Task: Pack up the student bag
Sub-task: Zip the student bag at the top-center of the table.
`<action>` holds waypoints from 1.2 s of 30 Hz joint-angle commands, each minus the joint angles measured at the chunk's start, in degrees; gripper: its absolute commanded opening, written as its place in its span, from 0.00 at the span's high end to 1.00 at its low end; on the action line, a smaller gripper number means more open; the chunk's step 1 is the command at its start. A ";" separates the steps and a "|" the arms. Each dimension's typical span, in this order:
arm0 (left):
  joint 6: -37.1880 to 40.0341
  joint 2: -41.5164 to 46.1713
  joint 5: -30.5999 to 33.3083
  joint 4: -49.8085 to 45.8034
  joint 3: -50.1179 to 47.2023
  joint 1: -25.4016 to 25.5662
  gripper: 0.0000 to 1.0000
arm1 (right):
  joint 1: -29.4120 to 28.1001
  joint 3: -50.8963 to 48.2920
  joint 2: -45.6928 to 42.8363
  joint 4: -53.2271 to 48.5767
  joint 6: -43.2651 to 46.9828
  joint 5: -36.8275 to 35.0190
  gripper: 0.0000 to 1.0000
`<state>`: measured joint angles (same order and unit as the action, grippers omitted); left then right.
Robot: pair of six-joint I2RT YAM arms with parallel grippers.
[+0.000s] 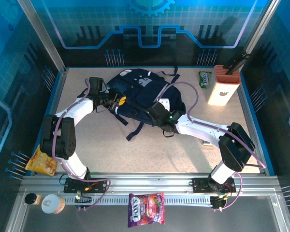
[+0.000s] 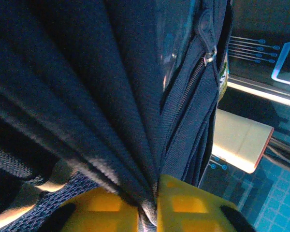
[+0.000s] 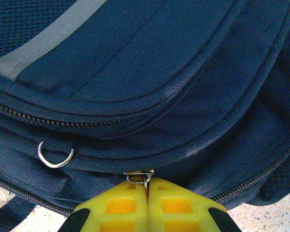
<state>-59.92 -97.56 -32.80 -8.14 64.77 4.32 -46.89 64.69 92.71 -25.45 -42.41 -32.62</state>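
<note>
The student bag [image 1: 140, 92], dark navy with a pale grey patch, lies flat at the back middle of the table. My left gripper [image 1: 118, 101] is at the bag's left edge. Its yellow fingers [image 2: 111, 210] are slightly open around a bunched fold of navy fabric with pale trim [image 2: 152, 212]. My right gripper [image 1: 155, 112] is at the bag's near right side, shut on a small metal zipper pull [image 3: 141, 177] on a zip line of the bag [image 3: 150, 92]. A second loose metal ring [image 3: 54, 157] hangs to the left of that pull.
A white box with an orange top [image 1: 223, 86] stands at the back right, with a green packet [image 1: 204, 78] beside it. A yellow snack bag [image 1: 41, 162] lies at the near left. On the front rail sit a purple candy bag [image 1: 146, 209] and a cup [image 1: 52, 203].
</note>
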 commanded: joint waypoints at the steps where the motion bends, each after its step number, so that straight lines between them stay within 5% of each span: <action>1: 4.94 1.11 3.90 -2.27 2.41 -3.24 0.69 | 1.02 3.72 0.76 2.14 8.19 -0.03 0.98; 5: 5.43 5.14 5.54 -3.87 -0.51 -4.21 0.50 | -0.19 9.03 4.26 4.59 13.63 5.23 0.99; 13: -2.14 15.92 2.59 -0.43 -11.44 -4.32 0.39 | -3.70 18.61 11.31 7.30 16.41 16.46 1.00; 22: -8.44 18.82 1.04 5.24 -18.10 -3.19 0.45 | -5.22 22.31 15.49 9.35 13.29 27.49 1.00; 36: -9.36 12.82 2.13 8.86 -16.61 -1.60 0.62 | -5.63 21.75 15.07 9.46 12.14 28.71 1.00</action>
<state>-69.14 -83.88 -30.70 -0.51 46.76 2.17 -51.11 84.53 108.22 -18.46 -29.82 -6.50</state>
